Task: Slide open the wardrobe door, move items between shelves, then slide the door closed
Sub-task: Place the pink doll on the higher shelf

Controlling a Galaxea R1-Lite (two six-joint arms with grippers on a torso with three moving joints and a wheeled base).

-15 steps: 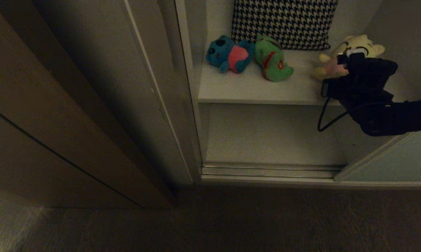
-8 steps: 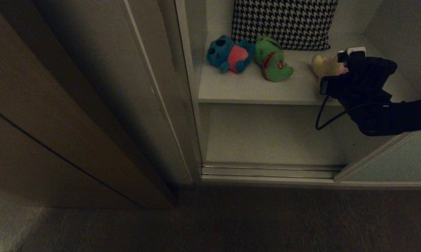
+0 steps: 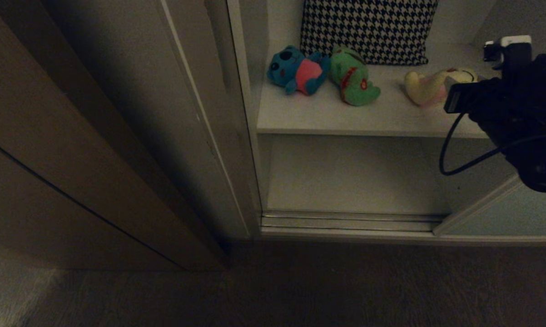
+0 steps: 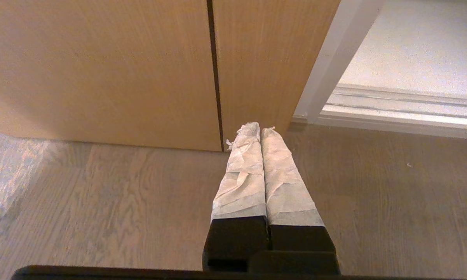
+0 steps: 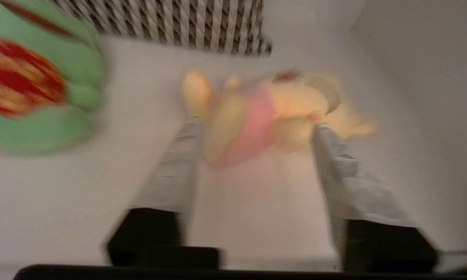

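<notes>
Toys lie on the upper shelf [image 3: 345,118] of the wardrobe: I see the blue toy [image 3: 297,70] at the left, the frog [image 3: 353,78] just beside it, and the yellow toy [image 3: 429,87] more to the right, on its side. A houndstooth cloth [image 3: 368,28] stands behind them. My right gripper [image 5: 253,128] hangs in front of the yellow toy with its fingers [image 5: 175,171] spread; the tips are at both sides of the toy, but I cannot tell if they touch it. The lower shelf [image 3: 350,175] is under them. The door [image 3: 509,213] shows at the lower right, slid aside. My left gripper [image 4: 255,130] is parked over the floor [image 4: 101,194], fingers pressed together.
</notes>
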